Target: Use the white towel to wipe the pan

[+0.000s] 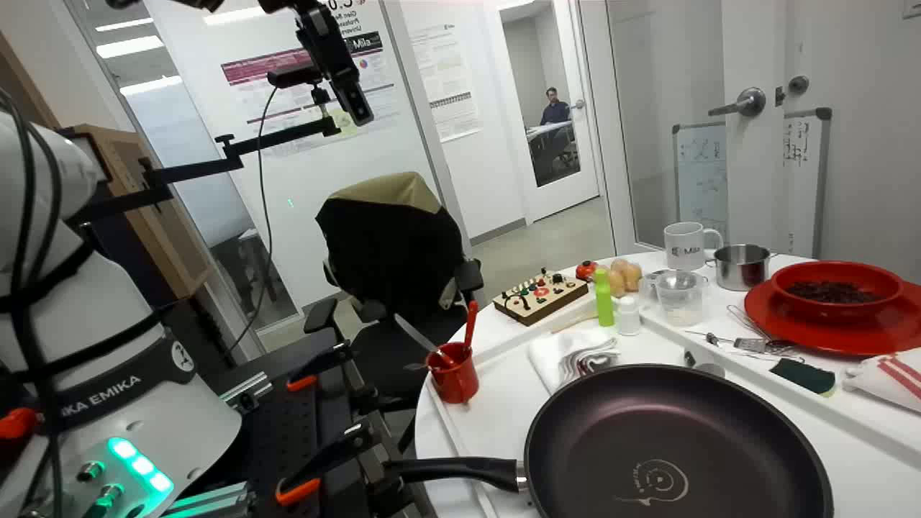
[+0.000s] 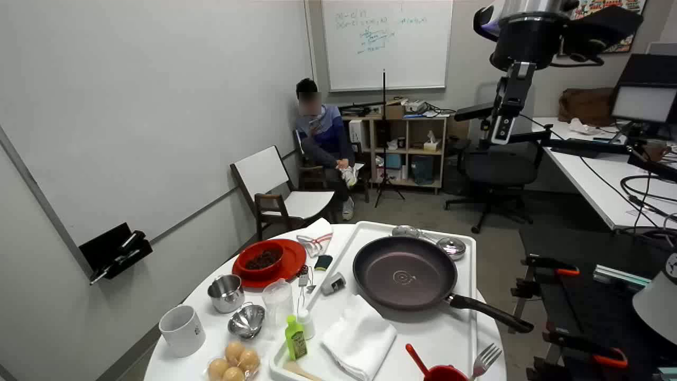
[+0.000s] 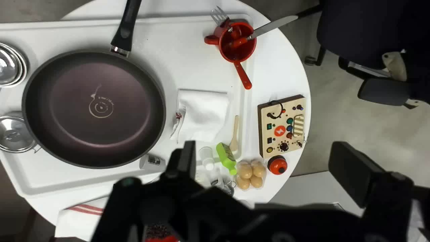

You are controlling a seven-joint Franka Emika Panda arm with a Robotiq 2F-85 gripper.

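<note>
Above table (image 3: 278, 74) height, gripper (image 3: 262, 161) fingers (image 3: 351, 173) spread wide, clear of white towel (image 3: 203, 116) and pan (image 3: 97, 127)

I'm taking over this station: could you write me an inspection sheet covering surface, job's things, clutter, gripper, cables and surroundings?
Surface: round white table carrying a white tray.
Job's things: pan on the tray, handle reaching past the tray's edge; white towel folded beside the pan.
Clutter: red cup with cutlery, green bottle, wooden spoon, eggs, mug, red bowl on a red plate.
Gripper: open, raised off the table, holding nothing.
Cables: a black cable hangs from a camera; tangled wires at the desk.
Surroundings: chairs; a seated person; another person visible in a door's glass.
</note>
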